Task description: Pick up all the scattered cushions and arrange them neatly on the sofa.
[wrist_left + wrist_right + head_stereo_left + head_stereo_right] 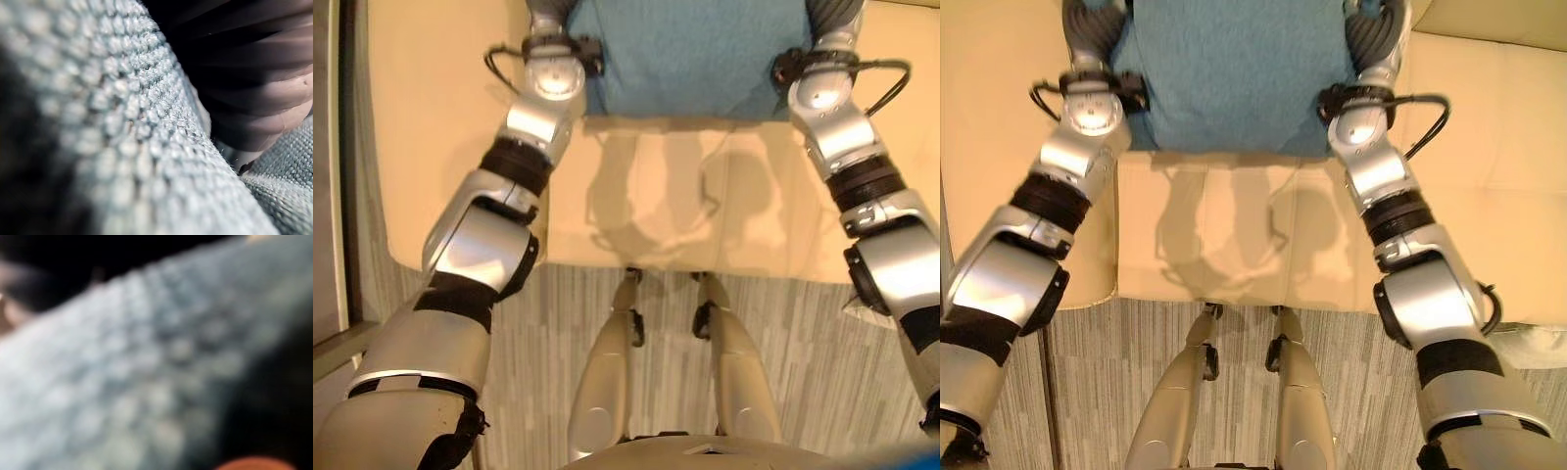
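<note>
Left hand (1087, 27) and right hand (1373, 29) flank a blue cushion (1234, 73), one at each side edge; finger state cannot be told. The two-sided hold likely keeps it square. Below the hands lies the cream sofa (1234, 245) seat.
</note>
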You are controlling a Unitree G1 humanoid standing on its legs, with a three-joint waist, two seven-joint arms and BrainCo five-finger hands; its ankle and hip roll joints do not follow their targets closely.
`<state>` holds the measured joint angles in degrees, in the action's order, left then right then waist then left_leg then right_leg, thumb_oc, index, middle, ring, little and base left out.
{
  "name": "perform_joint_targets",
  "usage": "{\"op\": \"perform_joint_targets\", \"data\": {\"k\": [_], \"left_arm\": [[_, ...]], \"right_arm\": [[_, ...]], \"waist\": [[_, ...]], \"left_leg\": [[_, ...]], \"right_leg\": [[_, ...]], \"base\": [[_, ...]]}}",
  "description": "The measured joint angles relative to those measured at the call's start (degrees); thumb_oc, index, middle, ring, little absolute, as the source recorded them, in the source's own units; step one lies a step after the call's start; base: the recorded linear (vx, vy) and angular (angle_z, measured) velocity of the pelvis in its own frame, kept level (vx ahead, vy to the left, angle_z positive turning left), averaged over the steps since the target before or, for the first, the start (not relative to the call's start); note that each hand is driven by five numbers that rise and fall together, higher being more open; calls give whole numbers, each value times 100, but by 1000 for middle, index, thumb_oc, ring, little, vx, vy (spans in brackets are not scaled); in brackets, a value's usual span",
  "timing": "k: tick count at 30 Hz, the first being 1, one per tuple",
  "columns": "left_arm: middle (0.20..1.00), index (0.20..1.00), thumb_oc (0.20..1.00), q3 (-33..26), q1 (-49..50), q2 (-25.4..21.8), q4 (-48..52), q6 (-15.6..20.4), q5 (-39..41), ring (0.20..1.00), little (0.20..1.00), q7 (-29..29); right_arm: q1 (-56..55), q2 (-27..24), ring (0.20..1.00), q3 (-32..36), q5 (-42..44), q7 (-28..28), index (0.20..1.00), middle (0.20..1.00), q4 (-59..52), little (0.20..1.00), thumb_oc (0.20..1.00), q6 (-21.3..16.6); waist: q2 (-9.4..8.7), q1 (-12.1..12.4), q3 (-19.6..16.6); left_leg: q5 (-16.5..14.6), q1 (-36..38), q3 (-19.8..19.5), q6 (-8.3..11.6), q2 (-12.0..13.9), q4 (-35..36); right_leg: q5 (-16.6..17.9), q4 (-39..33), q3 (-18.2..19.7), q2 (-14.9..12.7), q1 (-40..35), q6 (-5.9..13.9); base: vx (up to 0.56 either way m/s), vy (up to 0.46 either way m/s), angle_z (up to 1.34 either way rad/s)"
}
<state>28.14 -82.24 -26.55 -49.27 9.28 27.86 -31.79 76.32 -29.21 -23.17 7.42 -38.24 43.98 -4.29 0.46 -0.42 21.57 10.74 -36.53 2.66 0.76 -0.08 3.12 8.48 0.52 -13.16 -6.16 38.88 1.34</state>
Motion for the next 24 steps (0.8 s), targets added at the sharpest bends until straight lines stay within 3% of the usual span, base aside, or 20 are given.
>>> {"op": "perform_joint_targets", "data": {"k": [2,3,4,6,9,11,12,13,18,24], "left_arm": [[200,200,200,145,-391,-8,-179,-8,-36,200,200,-73],[369,369,369,153,-481,-8,-195,-9,-39,369,369,-104],[1000,1000,1000,176,-683,10,-362,-12,-39,1000,1000,-111],[1000,1000,1000,262,-937,65,-591,-53,-32,1000,1000,-109],[1000,1000,1000,318,-1277,318,-1048,-141,46,1000,1000,-98],[1000,1000,1000,341,-1309,336,-1039,-145,142,1000,1000,-90],[1000,1000,1000,338,-1336,267,-1039,-153,303,1000,1000,-43],[1000,1000,1000,341,-1324,256,-1039,-154,378,1000,1000,13],[1000,1000,1000,447,-1316,304,-1030,-163,536,1000,1000,58],[1000,1000,1000,417,-875,-25,-573,-261,484,1000,1000,87]], "right_arm": [[334,-64,200,-118,-96,-97,200,200,263,200,200,7],[428,-74,200,-157,-112,-134,200,200,310,200,200,7],[624,-104,200,-271,-130,-199,200,200,461,200,200,13],[818,-150,200,-354,-143,-250,200,200,598,200,200,37],[1417,-404,200,-1094,-157,-268,200,200,1315,200,200,121],[1527,-473,200,-1045,-138,-249,200,200,1356,200,200,146],[1628,-575,451,-1140,-89,-234,451,451,1447,451,451,143],[1708,-599,1000,-1214,-63,-193,1000,1000,1643,1000,1000,144],[1827,-750,1000,-1199,154,-89,1000,1000,1596,1000,1000,204],[1733,-918,1000,-1018,161,17,1000,1000,1439,1000,1000,276]], "waist": [[3,22,0],[7,24,-3],[12,29,-5],[25,47,2],[101,152,25],[122,177,24],[130,227,28],[130,233,28],[170,282,63],[177,302,62]], "left_leg": [[23,-165,-20,33,-1,-16],[26,-233,-23,35,0,-21],[55,-348,-32,73,0,-25],[89,-486,-61,92,5,-24],[225,-701,-196,244,-2,-33],[272,-861,-278,247,8,-25],[291,-994,-331,272,23,-21],[298,-1051,-331,282,23,-18],[311,-1177,-372,274,27,-45],[311,-1156,-431,274,14,-176]], "right_leg": [[5,20,1,-3,168,-7],[6,36,2,-4,239,-8],[17,51,3,-6,362,-23],[29,36,-1,4,480,-35],[39,80,-32,-19,687,-48],[48,68,-39,3,832,-60],[44,132,-34,6,1003,-56],[46,133,-28,5,1067,-58],[47,297,-27,-16,1242,-60],[-3,543,-18,-60,1263,4]], "base": [[40,-15,1],[101,-43,-1],[24,-34,0],[59,-38,5],[17,-28,8],[8,-4,2],[100,-33,0],[17,-33,-3],[6,-9,1],[-14,0,1]]}}
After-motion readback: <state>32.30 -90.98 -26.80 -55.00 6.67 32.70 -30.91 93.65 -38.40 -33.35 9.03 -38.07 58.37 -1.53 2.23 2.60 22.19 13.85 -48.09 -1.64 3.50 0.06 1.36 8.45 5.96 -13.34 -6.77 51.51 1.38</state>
